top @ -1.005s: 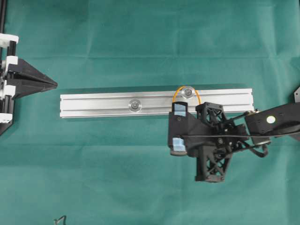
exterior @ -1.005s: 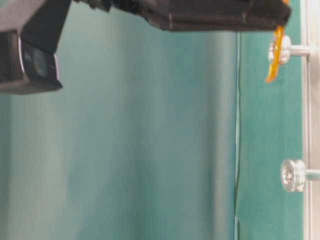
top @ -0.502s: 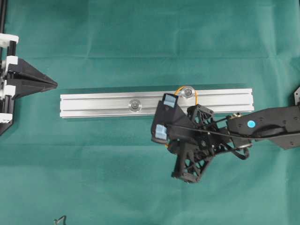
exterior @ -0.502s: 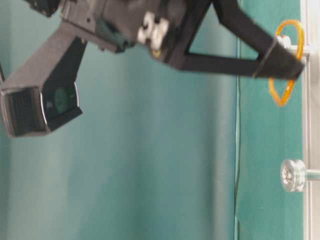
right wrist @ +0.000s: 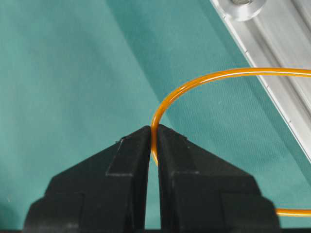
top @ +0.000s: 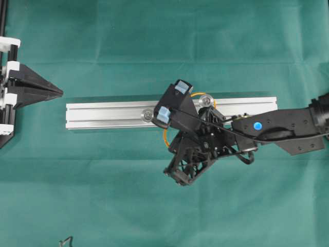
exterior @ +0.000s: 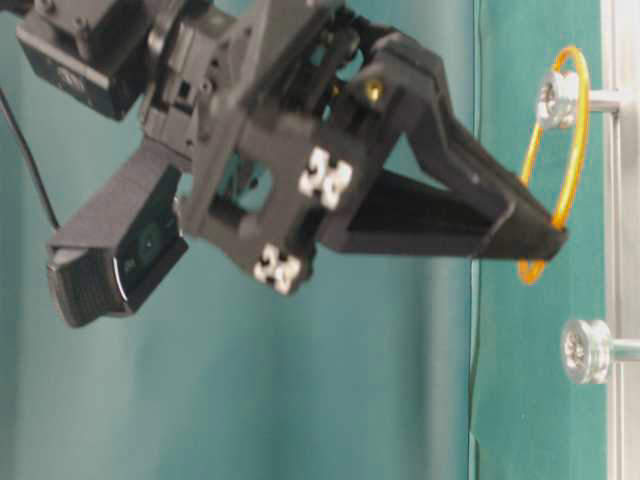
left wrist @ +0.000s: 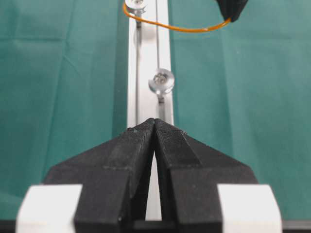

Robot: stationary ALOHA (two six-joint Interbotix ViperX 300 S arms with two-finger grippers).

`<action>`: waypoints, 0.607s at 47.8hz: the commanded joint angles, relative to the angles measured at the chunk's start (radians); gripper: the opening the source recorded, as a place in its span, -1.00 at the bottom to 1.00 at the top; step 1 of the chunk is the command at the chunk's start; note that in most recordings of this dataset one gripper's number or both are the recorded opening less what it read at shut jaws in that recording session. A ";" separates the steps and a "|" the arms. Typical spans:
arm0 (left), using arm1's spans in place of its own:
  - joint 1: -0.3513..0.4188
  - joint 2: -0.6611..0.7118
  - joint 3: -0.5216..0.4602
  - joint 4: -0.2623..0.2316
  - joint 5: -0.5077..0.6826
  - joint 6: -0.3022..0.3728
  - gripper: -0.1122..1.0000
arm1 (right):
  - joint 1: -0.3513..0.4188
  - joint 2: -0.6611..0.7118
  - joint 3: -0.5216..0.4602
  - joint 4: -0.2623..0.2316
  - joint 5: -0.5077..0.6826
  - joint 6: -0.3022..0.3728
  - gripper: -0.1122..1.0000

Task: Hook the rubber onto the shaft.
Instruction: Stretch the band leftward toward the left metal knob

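Pinching the rubber (right wrist: 204,80), the right pincer (right wrist: 153,133) stretches it from 1 shaft (exterior: 558,100); left pincer (left wrist: 154,124) sits closed, empty.

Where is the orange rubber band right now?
In the overhead view the rubber band sits right of centre, looped around the right-hand pulley on the rail and stretched off it toward the cloth, pinched in the right gripper.

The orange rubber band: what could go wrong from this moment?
The rubber band is looped over one pulley and stretched by the right pincer, which pinches only a thin bit at its tips; it may slip out and snap back. Pulling sideways may also lift it off that pulley before it reaches the second pulley.
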 commanded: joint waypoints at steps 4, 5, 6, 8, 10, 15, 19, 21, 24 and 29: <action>0.000 0.006 -0.034 0.002 -0.005 0.002 -0.80 | -0.009 -0.003 -0.044 -0.017 -0.018 0.034 -0.67; 0.002 0.006 -0.034 0.002 -0.005 0.002 -0.80 | -0.009 0.000 -0.046 -0.018 -0.020 0.038 -0.67; 0.002 0.006 -0.034 0.002 -0.005 0.002 -0.80 | -0.011 0.002 -0.048 -0.020 -0.025 0.043 -0.67; 0.002 0.006 -0.032 0.002 -0.006 0.002 -0.80 | -0.012 0.005 -0.054 -0.023 -0.034 0.052 -0.67; 0.002 0.006 -0.032 0.002 -0.005 0.002 -0.80 | -0.015 0.011 -0.058 -0.023 -0.046 0.067 -0.67; 0.000 0.006 -0.032 0.002 -0.005 0.002 -0.80 | -0.020 0.021 -0.071 -0.023 -0.058 0.097 -0.67; 0.002 0.006 -0.034 0.002 -0.005 0.002 -0.80 | -0.025 0.026 -0.074 -0.025 -0.058 0.114 -0.67; 0.002 0.006 -0.034 0.002 -0.005 0.002 -0.80 | -0.026 0.028 -0.074 -0.025 -0.060 0.120 -0.67; 0.000 0.006 -0.032 0.002 -0.005 0.002 -0.80 | -0.028 0.026 -0.074 -0.025 -0.061 0.124 -0.67; 0.002 0.006 -0.034 0.002 -0.005 0.002 -0.80 | -0.029 0.028 -0.074 -0.025 -0.061 0.132 -0.67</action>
